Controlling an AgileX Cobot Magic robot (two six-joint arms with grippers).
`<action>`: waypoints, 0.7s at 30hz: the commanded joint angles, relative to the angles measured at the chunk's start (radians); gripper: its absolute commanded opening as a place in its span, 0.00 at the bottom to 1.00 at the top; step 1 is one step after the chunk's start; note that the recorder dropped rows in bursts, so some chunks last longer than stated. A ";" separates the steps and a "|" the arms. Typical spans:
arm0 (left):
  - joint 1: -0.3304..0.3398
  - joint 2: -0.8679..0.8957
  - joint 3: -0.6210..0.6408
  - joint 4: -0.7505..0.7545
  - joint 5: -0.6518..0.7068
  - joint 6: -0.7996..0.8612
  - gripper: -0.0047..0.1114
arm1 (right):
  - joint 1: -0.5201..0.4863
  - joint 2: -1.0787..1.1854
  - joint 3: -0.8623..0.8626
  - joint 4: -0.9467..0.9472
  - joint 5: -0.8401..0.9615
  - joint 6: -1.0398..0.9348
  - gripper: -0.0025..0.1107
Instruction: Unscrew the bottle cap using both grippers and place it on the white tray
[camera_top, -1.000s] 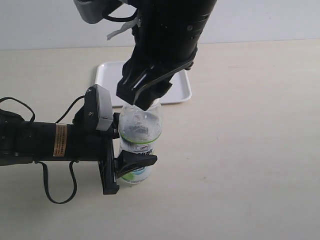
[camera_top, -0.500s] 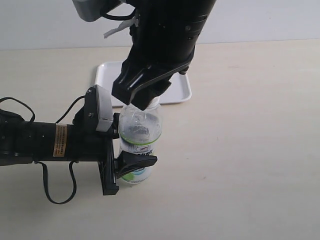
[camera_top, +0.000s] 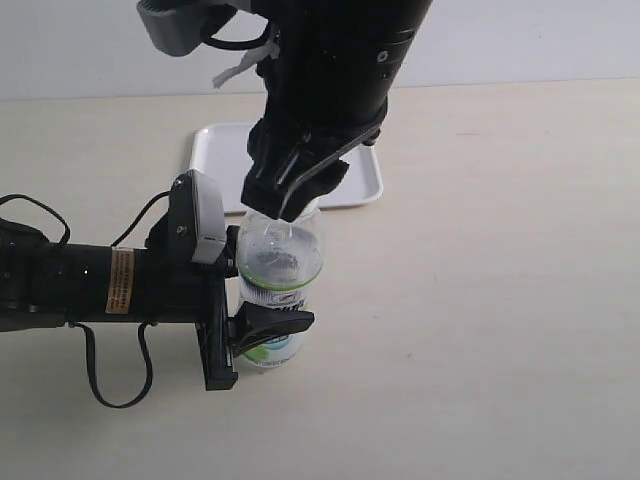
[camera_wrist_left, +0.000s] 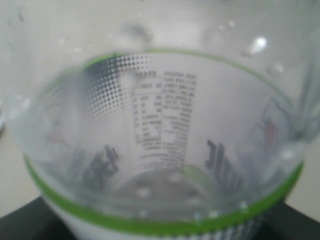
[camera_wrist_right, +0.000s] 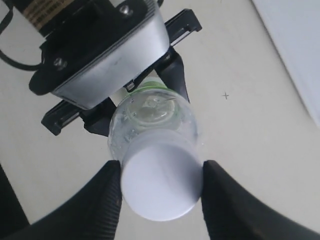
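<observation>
The clear bottle (camera_top: 281, 262) stands upright on the table, its green band and label filling the left wrist view (camera_wrist_left: 160, 150). My left gripper (camera_top: 256, 296) comes in from the left and is shut on the bottle's lower body. From above, my right gripper (camera_top: 291, 197) reaches down over the neck. In the right wrist view its two black fingers (camera_wrist_right: 102, 200) press against both sides of the white bottle cap (camera_wrist_right: 161, 181), which sits on the bottle's top. The gripper hides the cap in the exterior view. The white tray (camera_top: 216, 152) lies just behind the bottle.
The left arm (camera_top: 90, 285), black with an orange label and looping cable, lies across the table's left side. A corner of the tray (camera_wrist_right: 300, 35) shows in the right wrist view. Bare beige table (camera_top: 480, 300) stretches to the right and front.
My right gripper has turned about the cap, its fingers swinging round and its upper grey plate shifting left. Bottle and left gripper have stayed put.
</observation>
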 joint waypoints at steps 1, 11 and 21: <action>-0.004 -0.014 -0.006 -0.013 -0.026 -0.005 0.04 | 0.001 -0.004 -0.007 0.019 -0.007 -0.229 0.02; -0.004 -0.014 -0.006 -0.009 -0.026 -0.005 0.04 | 0.001 -0.004 -0.007 0.021 -0.007 -0.445 0.02; -0.004 -0.014 -0.006 -0.001 -0.026 -0.029 0.04 | 0.001 -0.006 -0.007 0.017 -0.007 -0.776 0.02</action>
